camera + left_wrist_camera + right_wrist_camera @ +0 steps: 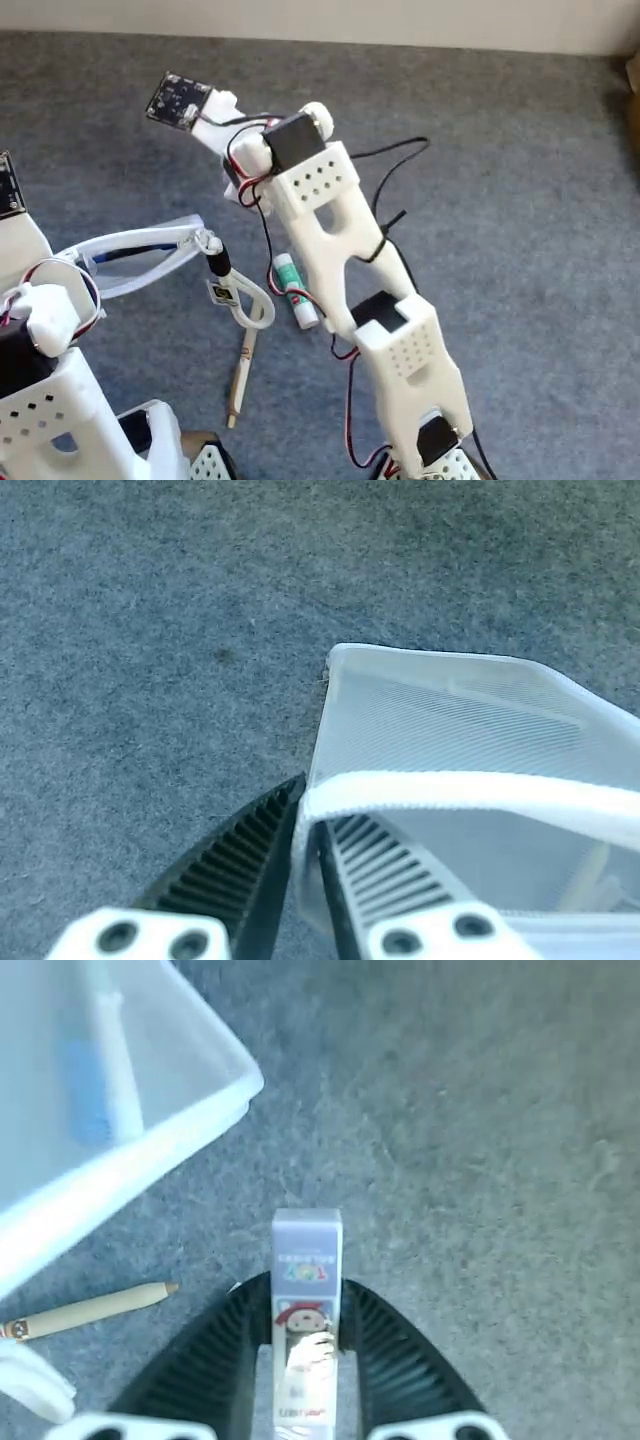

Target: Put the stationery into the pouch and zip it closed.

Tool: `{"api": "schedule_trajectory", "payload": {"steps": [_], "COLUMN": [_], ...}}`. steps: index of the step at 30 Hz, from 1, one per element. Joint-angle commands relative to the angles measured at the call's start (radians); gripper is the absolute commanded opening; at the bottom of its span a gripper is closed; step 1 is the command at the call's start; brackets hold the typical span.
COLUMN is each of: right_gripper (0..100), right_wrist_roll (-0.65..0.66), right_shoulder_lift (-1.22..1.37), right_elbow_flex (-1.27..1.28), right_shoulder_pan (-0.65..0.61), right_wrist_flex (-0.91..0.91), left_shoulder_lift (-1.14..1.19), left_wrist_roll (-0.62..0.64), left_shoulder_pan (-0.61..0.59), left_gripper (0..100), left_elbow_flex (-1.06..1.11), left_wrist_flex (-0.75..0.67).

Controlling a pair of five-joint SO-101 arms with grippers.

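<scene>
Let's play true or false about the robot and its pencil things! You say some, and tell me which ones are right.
1. The right hand is holding an eraser. True.
2. The pencil is inside the pouch. False: it lies outside the pouch, on the grey carpet.
3. The left hand is pinching the pouch's edge. True.
4. The left hand is gripping the glue stick. False: the glue stick lies on the carpet beside the right arm, and no hand touches it.
5. A blue pen is already in the pouch. True.
</scene>
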Motion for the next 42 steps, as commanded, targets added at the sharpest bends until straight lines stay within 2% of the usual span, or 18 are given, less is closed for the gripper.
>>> {"api": "schedule_trajectory", "payload": {"steps": [1, 5, 13, 25, 32, 39, 42], "right_gripper": [0.4, 0.4, 0.4, 0.4, 0.4, 0.4, 0.4], "right_wrist_roll": [-0.029, -0.126, -0.133, -0.130, -0.130, -0.132, -0.135], "right_shoulder_lift": [-0.131, -0.177, -0.286, -0.691, -0.817, -0.894, -0.923], "right_elbow_flex": [-0.035, -0.035, -0.018, 0.565, 0.713, 0.739, 0.740], "right_shoulder_pan": [-0.013, -0.013, -0.015, -0.154, -0.159, -0.163, -0.216], "right_wrist_flex": [0.019, 0.019, 0.019, -0.028, -0.171, -0.179, -0.179], "left_shoulder_lift": [0.012, 0.012, 0.012, 0.012, 0.012, 0.012, 0.012], "left_wrist_roll": [-0.006, -0.006, -0.006, -0.006, -0.006, -0.006, -0.006], "left_shoulder_pan": [-0.013, -0.013, -0.013, -0.013, -0.013, -0.013, -0.013], "left_gripper": [1, 1, 1, 1, 1, 1, 1], "left_elbow_flex": [0.012, 0.012, 0.013, 0.013, 0.013, 0.013, 0.013], "left_wrist_flex": [-0.015, -0.015, -0.015, -0.015, -0.015, -0.015, -0.015]}}
